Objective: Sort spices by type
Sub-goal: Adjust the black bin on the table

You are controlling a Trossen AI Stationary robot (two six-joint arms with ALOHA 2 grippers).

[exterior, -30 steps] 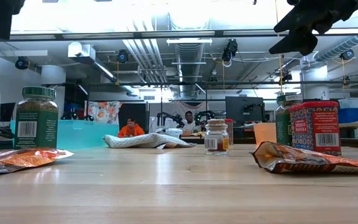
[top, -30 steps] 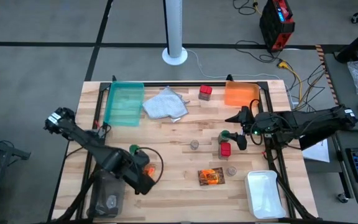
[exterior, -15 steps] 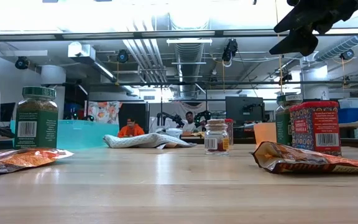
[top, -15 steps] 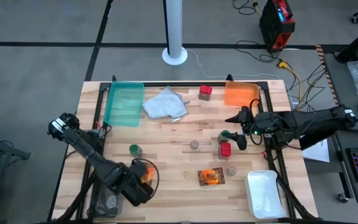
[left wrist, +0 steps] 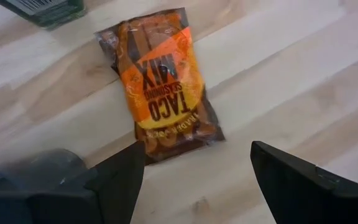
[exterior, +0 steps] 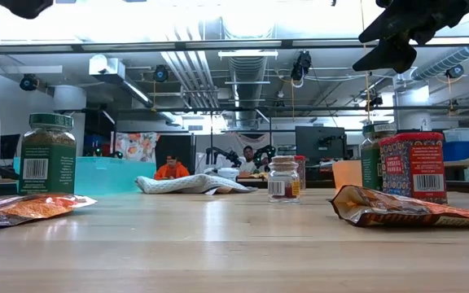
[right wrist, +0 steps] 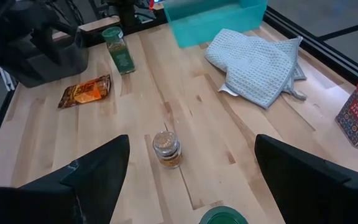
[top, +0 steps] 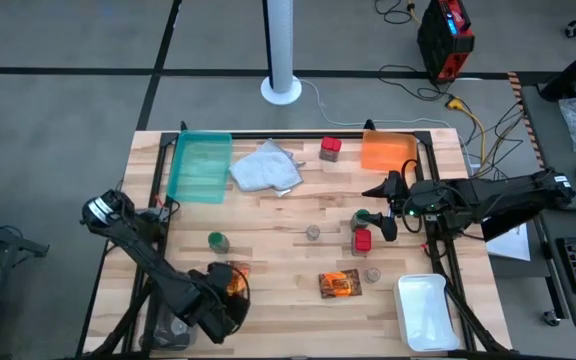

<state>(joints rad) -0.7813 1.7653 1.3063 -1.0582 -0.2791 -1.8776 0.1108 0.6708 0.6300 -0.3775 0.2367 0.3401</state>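
Coming down toward the worktop, the left pincer [left wrist: 194, 180] hovers with fingers apart over the shiny orange-brown taco-seasoning packet [left wrist: 163, 84] on the worktop [top: 288, 250]; descending off-centre could shove it.

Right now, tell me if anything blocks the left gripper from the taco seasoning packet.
Nothing visible does. The left gripper is open over the taco seasoning packet; the green-capped jar stands beyond the packet, off that path.

Left end effector [top: 220, 305] above orange packet [top: 234, 281], green-capped jar [top: 216, 241] nearby
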